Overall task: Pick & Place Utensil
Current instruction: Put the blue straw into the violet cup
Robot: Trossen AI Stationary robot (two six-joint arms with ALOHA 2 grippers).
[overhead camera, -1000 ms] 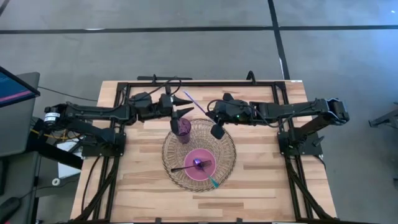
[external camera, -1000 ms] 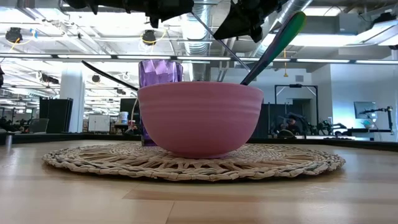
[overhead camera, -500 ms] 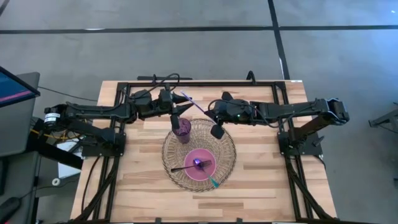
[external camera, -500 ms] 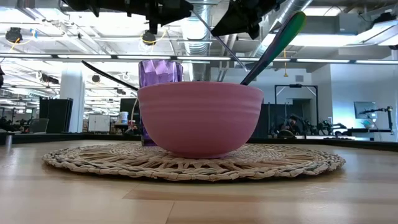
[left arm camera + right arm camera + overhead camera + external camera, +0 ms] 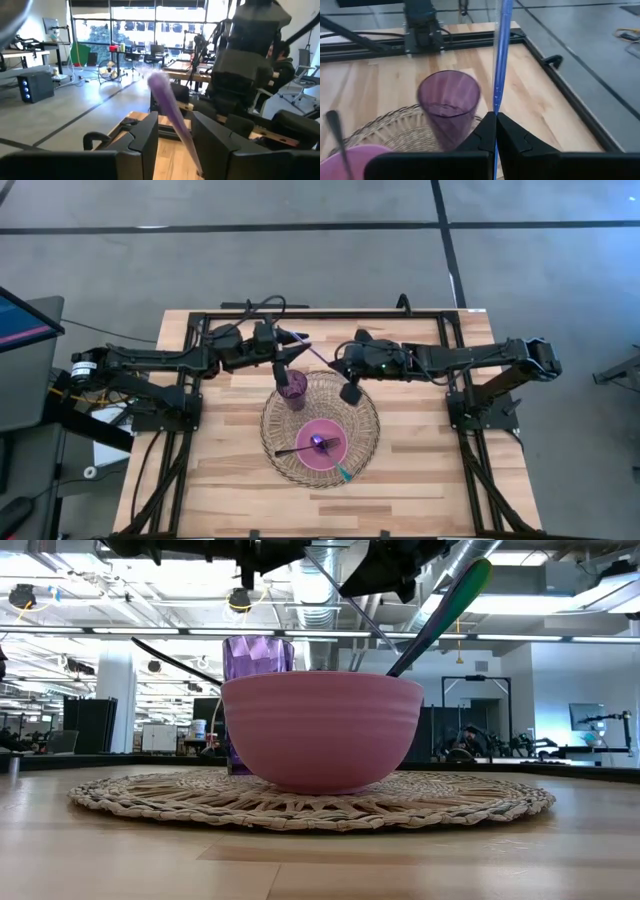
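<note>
A thin blue-purple utensil [image 5: 312, 350] hangs in the air between my two grippers, above the far rim of a woven mat [image 5: 368, 420]. My right gripper [image 5: 349, 390] [image 5: 495, 116] is shut on it. My left gripper [image 5: 280, 352] [image 5: 175, 117] is open, and the utensil's purple end [image 5: 167, 107] runs through the gap between its fingers. A purple cup [image 5: 292, 387] [image 5: 449, 107] [image 5: 257, 655] and a pink bowl [image 5: 320, 442] [image 5: 320, 730] stand on the mat. The bowl holds a black utensil [image 5: 292, 450] and a teal-handled one [image 5: 445, 610]. My right gripper pinches the utensil's thin blue handle [image 5: 494, 102] between its two shut fingers. The handle runs on past the fingertips toward my left gripper, lifted clear of the table beside the cup. My left gripper: I cannot tell whether its open fingers [image 5: 147, 135] touch the utensil's purple end.
A black metal frame [image 5: 330, 312] runs along the table's far edge and down both sides. Both arm bases stand on it. Bare wood [image 5: 230, 480] lies on the near side of the mat and to its left and right.
My left gripper has barely moved. The utensil has stayed in my right gripper, nearly where it was.
</note>
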